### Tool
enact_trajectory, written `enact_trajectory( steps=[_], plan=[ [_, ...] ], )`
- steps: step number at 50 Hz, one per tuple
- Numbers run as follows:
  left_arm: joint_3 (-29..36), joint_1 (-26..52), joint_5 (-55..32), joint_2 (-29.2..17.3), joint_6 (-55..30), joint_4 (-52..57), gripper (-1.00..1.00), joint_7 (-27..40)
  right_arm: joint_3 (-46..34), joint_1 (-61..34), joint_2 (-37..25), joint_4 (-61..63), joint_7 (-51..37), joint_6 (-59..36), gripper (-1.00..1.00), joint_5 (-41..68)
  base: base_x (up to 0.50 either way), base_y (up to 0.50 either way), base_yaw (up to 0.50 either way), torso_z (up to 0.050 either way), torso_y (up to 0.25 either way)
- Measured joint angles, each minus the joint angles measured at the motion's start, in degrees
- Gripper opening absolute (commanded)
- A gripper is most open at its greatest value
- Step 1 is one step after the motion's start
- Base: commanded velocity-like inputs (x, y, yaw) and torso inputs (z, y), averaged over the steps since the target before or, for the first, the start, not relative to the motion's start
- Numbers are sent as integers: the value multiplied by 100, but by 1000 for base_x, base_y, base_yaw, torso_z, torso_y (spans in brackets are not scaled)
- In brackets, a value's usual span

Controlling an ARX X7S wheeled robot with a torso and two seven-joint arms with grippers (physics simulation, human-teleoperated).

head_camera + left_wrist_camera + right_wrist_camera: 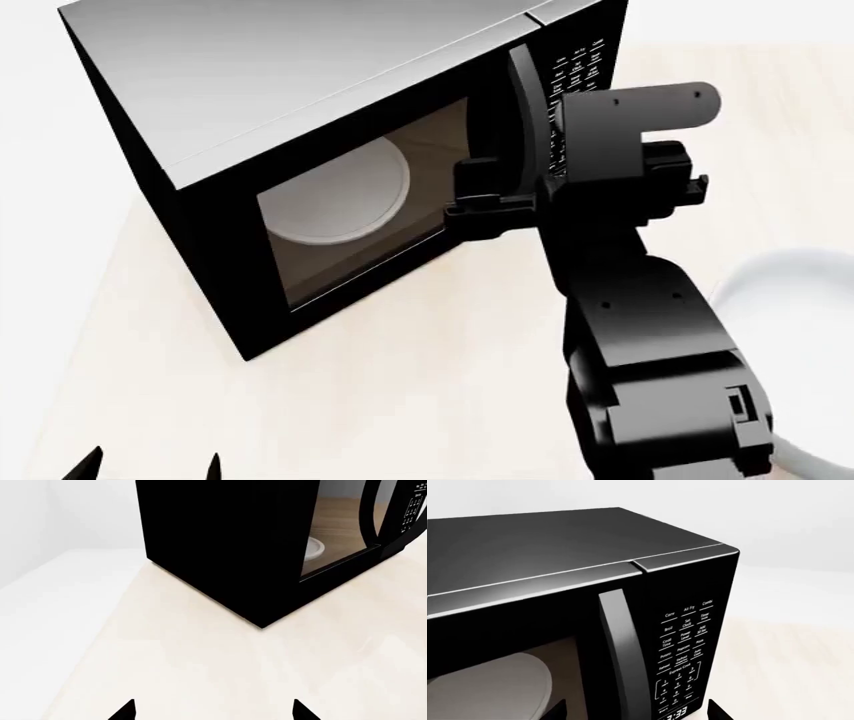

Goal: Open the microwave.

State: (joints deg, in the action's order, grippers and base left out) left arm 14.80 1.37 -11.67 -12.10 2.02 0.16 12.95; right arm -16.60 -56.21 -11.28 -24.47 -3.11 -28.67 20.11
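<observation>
The microwave [307, 150] sits on the pale counter [427, 380] right in front of our right hand [487, 205], a big black box that looks heavy and rigid; we judge the body will stay put while only the door swings. The door looks shut, its glass window showing the white turntable [340, 190] inside. The place to take hold is the vertical bar handle [620, 650], just beside the keypad [684, 655]: stiff, glossy, likely a bit slippery, so we want a firm wrap around it before pulling. Our right hand is up against that handle at its lower part in the head view, but we cannot tell whether its fingers are clenched on the bar or merely spread beside it. Our left hand [213, 711] hangs low and well apart from the microwave, fingertips spread and holding nothing. To the outer side of the right arm lies a white rounded object [787, 300], only partly seen; the door's swing looks clear of it.
</observation>
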Motion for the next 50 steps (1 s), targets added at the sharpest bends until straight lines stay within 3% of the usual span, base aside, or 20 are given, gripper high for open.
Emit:
enact_trajectory(
  steps=[33, 34, 50],
  plan=[
    [70, 55, -55, -45, 46, -56, 100, 76, -138, -307, 193, -1113, 126, 533, 100, -99, 0, 0, 0, 0, -1],
    [72, 55, -57, -47, 48, -55, 100, 79, -140, -313, 197, -1133, 127, 545, -100, -99, 0, 0, 0, 0, 0],
    [111, 51, -88, -85, 55, -45, 100, 98, -141, -289, 176, -1041, 63, 508, -100, -114, 0, 0, 0, 0, 0]
  ],
)
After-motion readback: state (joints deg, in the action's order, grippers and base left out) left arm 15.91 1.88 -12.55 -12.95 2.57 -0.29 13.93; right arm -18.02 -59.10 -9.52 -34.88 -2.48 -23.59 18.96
